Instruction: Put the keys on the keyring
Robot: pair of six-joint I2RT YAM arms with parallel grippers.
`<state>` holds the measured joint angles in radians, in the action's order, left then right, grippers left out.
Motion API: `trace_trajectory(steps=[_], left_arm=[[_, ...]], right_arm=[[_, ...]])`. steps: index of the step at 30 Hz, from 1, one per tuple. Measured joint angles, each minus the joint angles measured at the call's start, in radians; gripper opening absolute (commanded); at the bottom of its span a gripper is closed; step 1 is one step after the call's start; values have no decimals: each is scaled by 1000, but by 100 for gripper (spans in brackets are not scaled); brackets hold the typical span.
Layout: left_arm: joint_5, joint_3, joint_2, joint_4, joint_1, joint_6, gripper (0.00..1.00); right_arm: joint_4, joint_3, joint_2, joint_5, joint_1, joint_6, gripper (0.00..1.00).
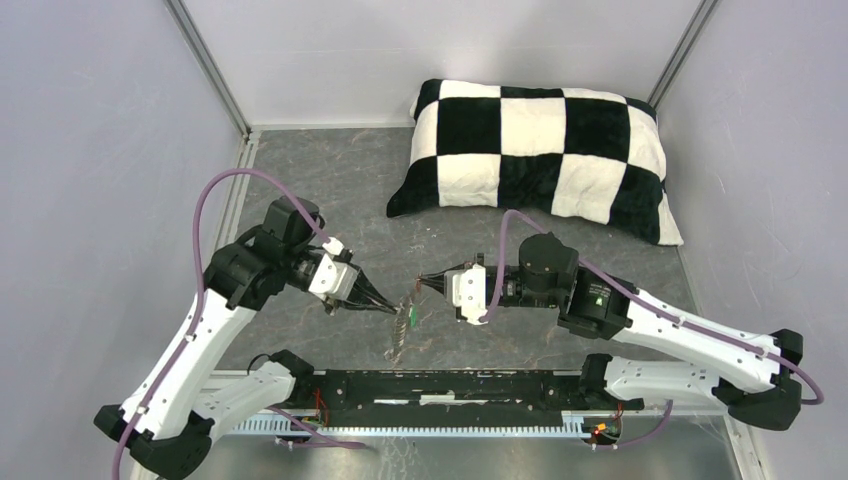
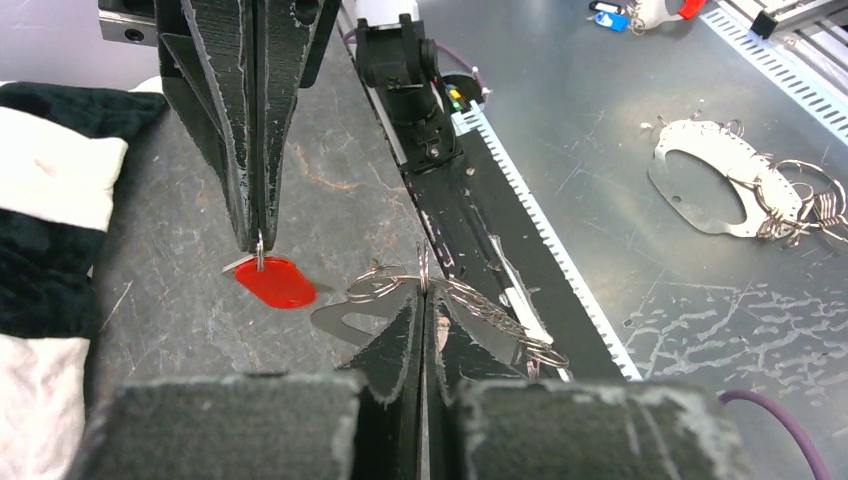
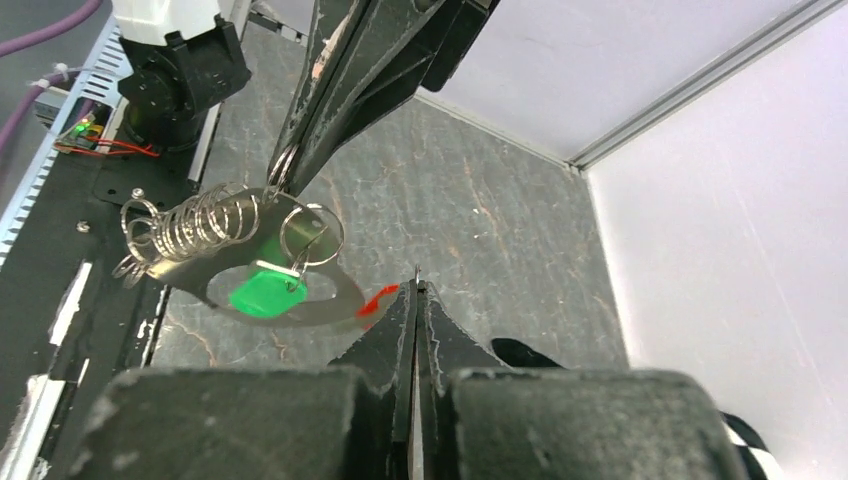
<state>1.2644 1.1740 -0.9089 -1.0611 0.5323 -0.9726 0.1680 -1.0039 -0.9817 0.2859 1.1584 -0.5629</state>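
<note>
My left gripper [image 1: 392,306] is shut on the keyring [image 3: 200,225], a bundle of thin wire loops with a flat metal plate, and holds it above the table. The green key [image 3: 265,295] hangs from a small loop of that bundle and also shows in the top view [image 1: 411,318]. My right gripper [image 1: 422,283] is shut on the small wire ring of the red key [image 2: 275,283]. The red key hangs just beside the bundle without touching it. In the right wrist view only an edge of the red key [image 3: 382,297] shows past my fingers [image 3: 400,330].
A black-and-white checkered pillow [image 1: 540,150] lies at the back right. A black rail [image 1: 450,385] runs along the near edge between the arm bases. A second metal plate with rings [image 2: 700,175] lies on the grey surface beyond the rail.
</note>
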Motion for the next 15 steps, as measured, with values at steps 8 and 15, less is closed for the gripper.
trace_trajectory(steps=[8,15], left_arm=[[30,74,-27,-1,0,7,2],[65,115,-46,5,0,46,2]], right_arm=[[43,-37,-22,-3,58,-84,0],[42,-36,0,-3,93,-131,0]])
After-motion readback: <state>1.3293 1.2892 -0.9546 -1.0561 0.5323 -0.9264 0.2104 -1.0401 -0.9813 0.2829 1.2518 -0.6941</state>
